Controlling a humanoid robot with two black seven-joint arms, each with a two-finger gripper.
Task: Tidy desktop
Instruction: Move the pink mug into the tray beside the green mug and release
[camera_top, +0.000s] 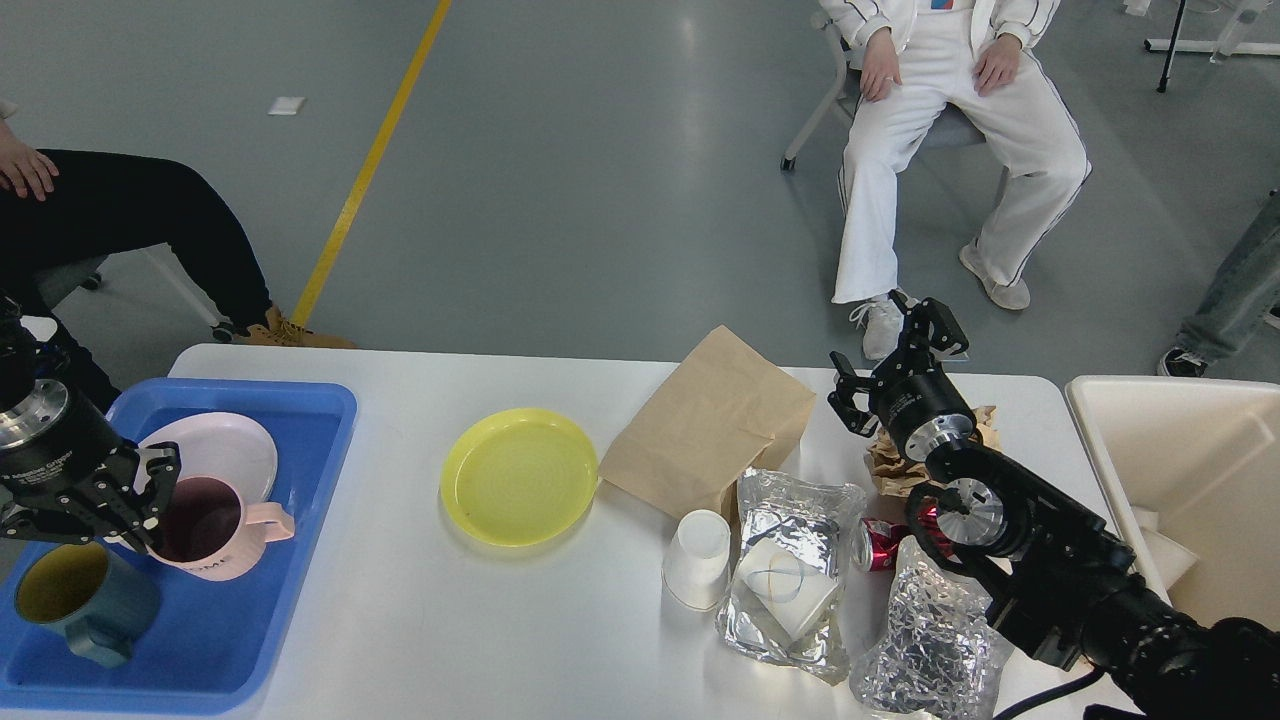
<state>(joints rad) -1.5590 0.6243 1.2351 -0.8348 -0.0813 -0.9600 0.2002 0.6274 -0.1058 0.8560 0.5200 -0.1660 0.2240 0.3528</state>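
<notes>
The white desktop (480, 620) is strewn with dishes and rubbish. My left gripper (148, 505) is shut on the rim of a pink mug (220, 520), which it holds over the blue tray (315, 420), in front of a pink plate (232, 445). Whether the mug rests on the tray cannot be told. A teal mug (85, 600) stands at the tray's near left. My right gripper (892, 357) is open and holds nothing, poised above crumpled brown paper (888, 470) at the far right.
A yellow plate (518, 477) lies mid-table, with a brown paper bag (705, 425) beside it. A white paper cup (695, 558), two foil bags (800, 570), (925, 645) and a red can (880, 540) lie near my right arm. A cream bin (1180, 460) stands at the right. People sit beyond the table.
</notes>
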